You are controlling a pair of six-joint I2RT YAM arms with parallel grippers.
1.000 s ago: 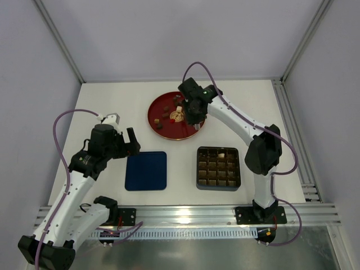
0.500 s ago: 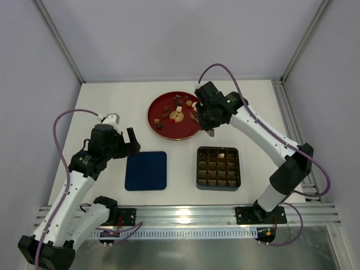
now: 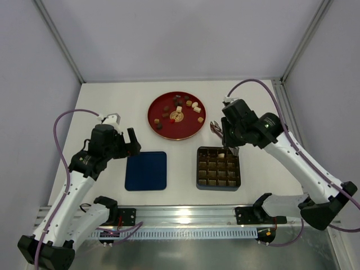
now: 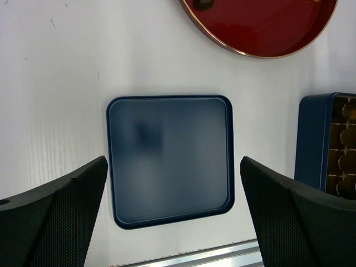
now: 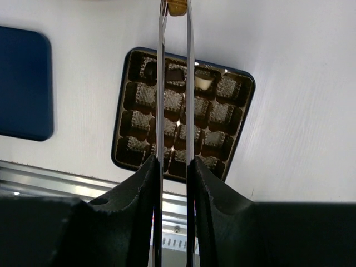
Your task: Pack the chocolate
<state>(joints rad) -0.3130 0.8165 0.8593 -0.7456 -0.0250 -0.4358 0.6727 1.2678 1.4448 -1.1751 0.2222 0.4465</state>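
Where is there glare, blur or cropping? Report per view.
Top external: even light, soft shadows, round red plate sharp. Left wrist: a hazy dark reflection smears the flat dark-blue square lid. Right wrist: thin metal tweezers gleam bright; the light-brown chocolate at their tips is cropped by the top edge.

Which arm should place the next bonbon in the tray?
Right: the right gripper holds tweezers pinching a light-brown bonbon at the tray; the left gripper hangs open over the blue lid.

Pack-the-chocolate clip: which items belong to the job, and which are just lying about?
Job: chocolates on red plate; bonbon in tongs, held by right gripper; gridded tray.
Idle: blue lid; open left gripper above it.
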